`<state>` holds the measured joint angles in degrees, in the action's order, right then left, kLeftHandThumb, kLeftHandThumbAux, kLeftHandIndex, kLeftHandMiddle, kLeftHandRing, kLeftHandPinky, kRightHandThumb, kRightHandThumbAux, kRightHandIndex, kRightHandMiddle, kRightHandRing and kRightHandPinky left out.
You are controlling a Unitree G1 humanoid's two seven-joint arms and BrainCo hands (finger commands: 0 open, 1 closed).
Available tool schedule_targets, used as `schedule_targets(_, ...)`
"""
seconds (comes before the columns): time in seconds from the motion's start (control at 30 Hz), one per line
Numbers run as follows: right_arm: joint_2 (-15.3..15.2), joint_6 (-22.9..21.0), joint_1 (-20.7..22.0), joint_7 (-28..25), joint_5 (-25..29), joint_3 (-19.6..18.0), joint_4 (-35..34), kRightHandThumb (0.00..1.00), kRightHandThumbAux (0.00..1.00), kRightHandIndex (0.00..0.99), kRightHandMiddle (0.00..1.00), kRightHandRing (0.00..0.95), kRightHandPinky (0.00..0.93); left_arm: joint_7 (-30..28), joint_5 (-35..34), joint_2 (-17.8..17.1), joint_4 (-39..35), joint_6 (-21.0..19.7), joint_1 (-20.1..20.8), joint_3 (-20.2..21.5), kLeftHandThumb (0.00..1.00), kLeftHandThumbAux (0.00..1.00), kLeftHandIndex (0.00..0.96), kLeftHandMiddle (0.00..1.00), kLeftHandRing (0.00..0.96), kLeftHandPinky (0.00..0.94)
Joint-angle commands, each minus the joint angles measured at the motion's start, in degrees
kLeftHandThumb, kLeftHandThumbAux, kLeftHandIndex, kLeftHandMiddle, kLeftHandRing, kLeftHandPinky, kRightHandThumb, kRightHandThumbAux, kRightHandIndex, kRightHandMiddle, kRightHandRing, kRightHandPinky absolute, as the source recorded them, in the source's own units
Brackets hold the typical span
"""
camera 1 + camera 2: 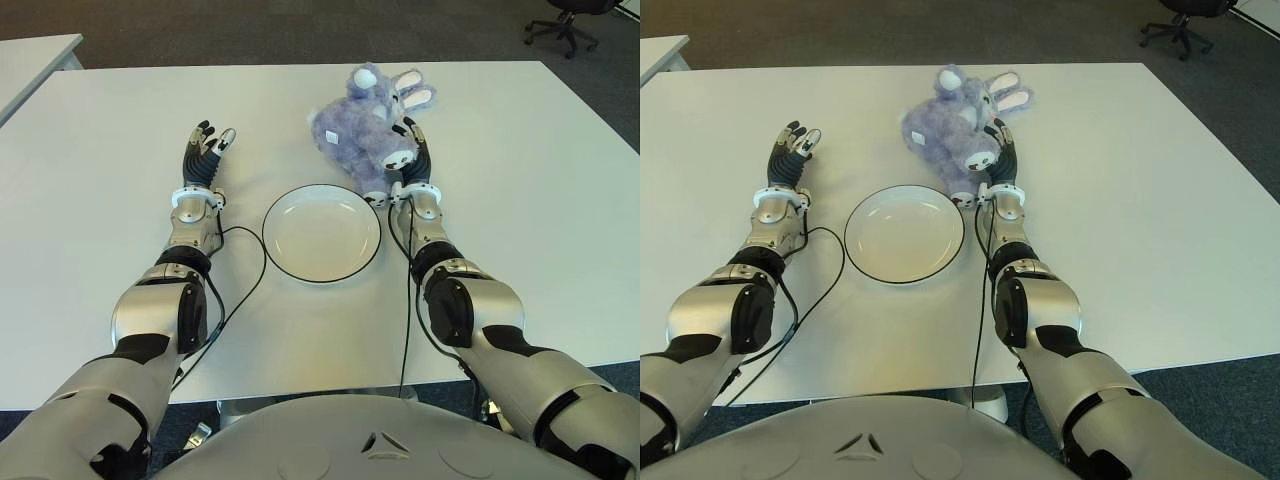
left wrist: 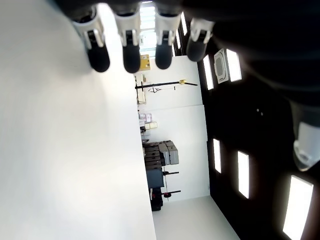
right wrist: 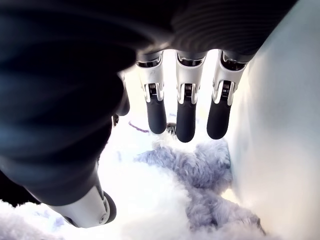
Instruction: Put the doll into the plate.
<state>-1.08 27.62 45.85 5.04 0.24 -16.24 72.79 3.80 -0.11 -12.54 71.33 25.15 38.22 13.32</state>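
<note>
A white table (image 1: 520,200) carries a round white plate (image 1: 321,233) with a thin dark rim, placed near the middle of the table, a little toward the near edge. The doll (image 1: 368,128), a fluffy lilac-grey rabbit with white and pink ears, lies on the table just beyond the plate, toward the far edge and a little to the right of the plate; it is outside the plate. The right hand (image 1: 412,160) is at the doll's right side, its fingers (image 3: 185,117) straight and spread, and it touches or nearly touches the fur; the right wrist view shows the fur just under the fingers, but they are not closed around it, so the hand is released and holds nothing. The left hand (image 1: 205,152) shows to the left of the plate, well apart from the doll, with its fingers (image 2: 131,47) stretched out and relaxed above the bare table, holding nothing. A thin black cable (image 1: 245,290) runs on the table along each forearm.
</note>
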Motion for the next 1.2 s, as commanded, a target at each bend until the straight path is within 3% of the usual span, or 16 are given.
schedule_targets(0.03, 2.05, -1.65, -6.14, -0.41, 0.56, -0.36, 3.77, 0.417, 0.791, 0.08, 0.166, 0.176, 0.188, 0.07, -0.2, 1.53, 2.69, -2.5, -5.02, -0.12, 0.0, 0.481, 0.0, 0.108, 0.117, 0.123)
schedule_targets(0.2, 2.5, -0.37, -5.94, -0.86, 0.66, -0.37, 3.55, 0.535, 0.791, 0.076, 0.16, 0.153, 0.15, -0.01, -0.19, 1.49, 2.62, -2.48, -5.15, -0.16, 0.0, 0.483, 0.0, 0.111, 0.118, 0.098)
schedule_targets(0.33, 2.87, 0.74, -5.89, -1.81, 1.18, -0.81, 3.42, 0.621, 0.794, 0.09, 0.168, 0.143, 0.124, 0.07, -0.23, 1.46, 2.58, -2.6, -5.17, -0.13, 0.0, 0.483, 0.0, 0.113, 0.126, 0.131)
schedule_targets(0.97, 3.53, 2.63, -5.6, -2.04, 0.85, -0.55, 3.22, 0.619, 0.745, 0.078, 0.121, 0.105, 0.117, -0.54, -0.41, 1.19, 2.67, -1.74, -5.54, 0.07, 0.0, 0.486, 0.0, 0.1, 0.114, 0.125)
schedule_targets(1.2, 3.72, 3.04, -5.4, -1.12, -0.1, 0.42, 3.13, 0.546, 0.69, 0.031, 0.074, 0.067, 0.085, -0.92, -0.55, 1.08, 2.64, -1.52, -5.66, 0.16, 0.0, 0.485, 0.0, 0.13, 0.151, 0.16)
